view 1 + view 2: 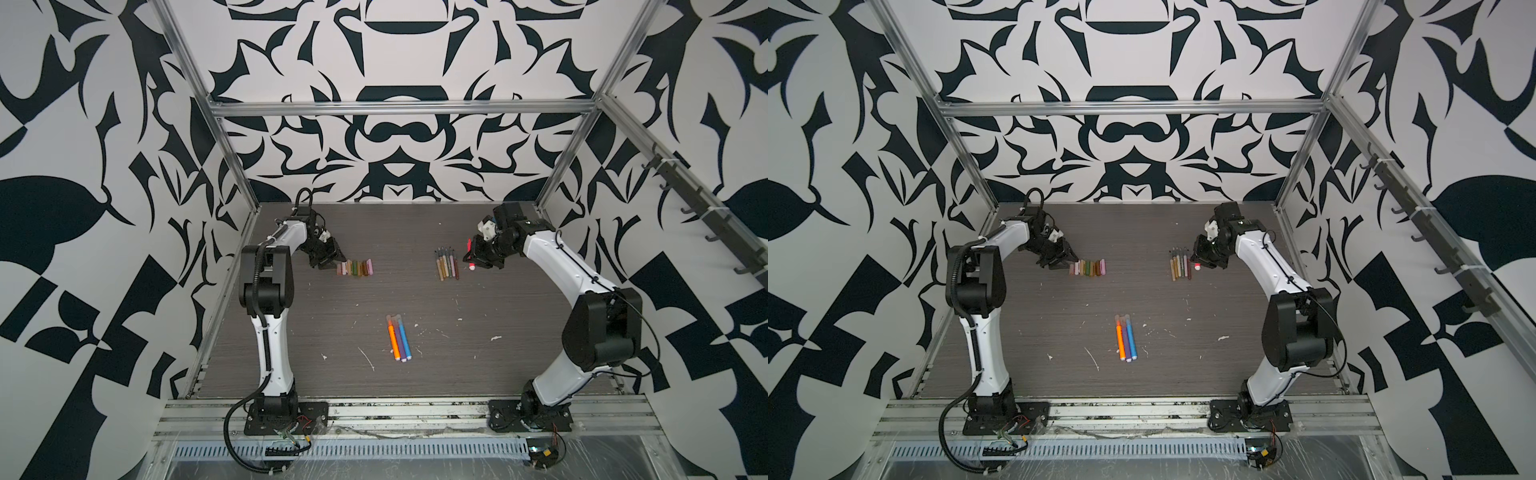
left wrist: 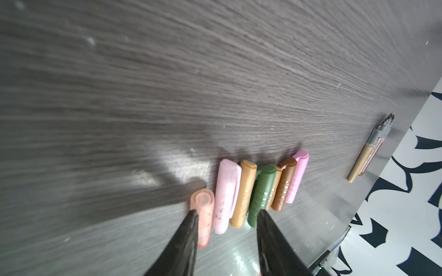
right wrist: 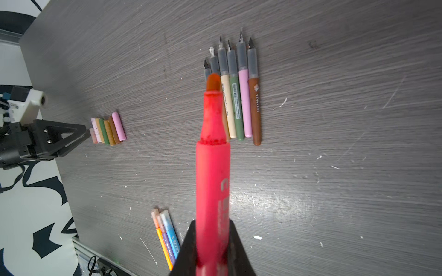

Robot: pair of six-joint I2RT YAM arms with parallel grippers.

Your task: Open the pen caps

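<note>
Seeing pen caps [image 2: 251, 191] lying side by side in a tight row at far left of bench [image 1: 498, 332]: translucent peach, pale pink, tan, green, brown, pink. Seeing the same row in both top views [image 1: 355, 267] [image 1: 1088, 267]. Noting left claw [image 2: 227, 212] hanging low at the row's end, standing half-wide and gripping nothing, one fingertip [image 2: 193, 215] overlapping the peach cap, the other by the green one; contact hard to tell. Noting pink pen [image 3: 212, 167] sitting uncapped in right claw [image 3: 212, 223], jaws pinching narrow on the barrel, orange-red tip showing. Spotting that pen raised off the bench, just beside thin pens [image 3: 239, 95], which are lying uncapped in a row at far right, dark nibs pointing to the back wall. Seeing orange, purple and blue pens [image 1: 398, 336] lying together near front middle, well apart from both claws, wearing translucent caps. Noting white scuffs scattered over the dark wood-grain surface.
</note>
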